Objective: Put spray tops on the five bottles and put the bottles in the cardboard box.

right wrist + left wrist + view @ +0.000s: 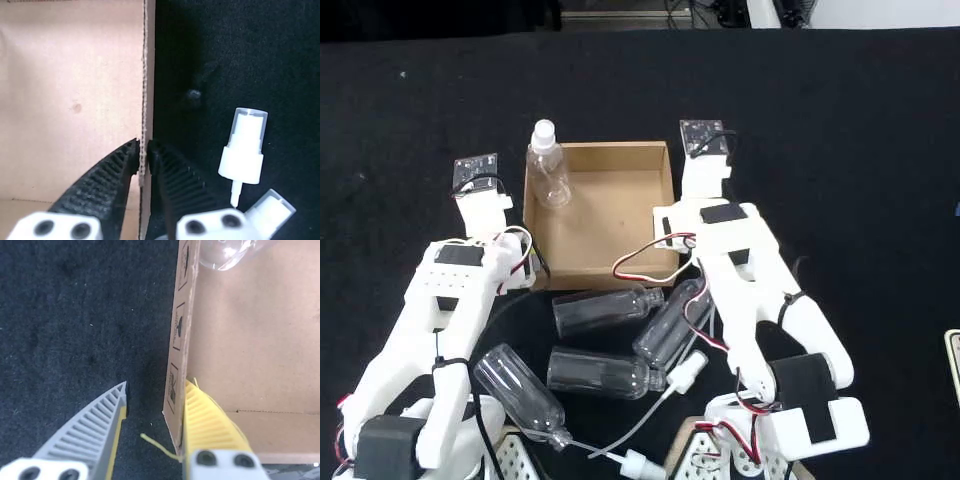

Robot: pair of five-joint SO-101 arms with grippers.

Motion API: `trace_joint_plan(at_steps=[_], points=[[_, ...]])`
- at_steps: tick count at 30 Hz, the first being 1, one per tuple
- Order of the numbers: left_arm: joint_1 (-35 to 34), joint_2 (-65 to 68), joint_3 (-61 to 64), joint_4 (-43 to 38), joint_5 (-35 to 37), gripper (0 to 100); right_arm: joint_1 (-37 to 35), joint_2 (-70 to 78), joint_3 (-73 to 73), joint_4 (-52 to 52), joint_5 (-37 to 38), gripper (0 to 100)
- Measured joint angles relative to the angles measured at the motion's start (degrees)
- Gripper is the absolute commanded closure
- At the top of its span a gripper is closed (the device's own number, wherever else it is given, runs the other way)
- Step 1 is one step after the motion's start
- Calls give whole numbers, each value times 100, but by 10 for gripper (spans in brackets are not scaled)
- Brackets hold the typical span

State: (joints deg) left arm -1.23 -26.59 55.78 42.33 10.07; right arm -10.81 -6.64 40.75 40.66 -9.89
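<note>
Four clear plastic bottles (pixel 605 310) lie topless on the black desk (pixel 840 120), bunched just in front of the cardboard box (pixel 605 235). A fifth bottle (pixel 549 172) — white spray top fitted — sits in the box's far left corner. Loose spray tops (pixel 243 150), white with thin tubes, lie beside the box's right wall. Left end effector (pixel 156 385) partly open, fingers straddling the left wall. Right end effector (pixel 143 145) clenched on the right wall — box grasped.
</note>
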Motion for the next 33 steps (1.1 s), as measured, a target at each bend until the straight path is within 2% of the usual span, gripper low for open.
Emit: trace_joint_plan(at_steps=[16, 23, 28, 33], points=[[0, 0, 0, 62, 0, 820, 0, 0, 0, 0, 149, 982], [-9, 0, -35, 97, 0, 765, 0, 0, 0, 9, 149, 870], [-9, 0, -167, 97, 0, 765, 0, -273, -35, 220, 149, 853], [-9, 0, -730, 721, 0, 765, 0, -1143, -18, 290, 149, 853]])
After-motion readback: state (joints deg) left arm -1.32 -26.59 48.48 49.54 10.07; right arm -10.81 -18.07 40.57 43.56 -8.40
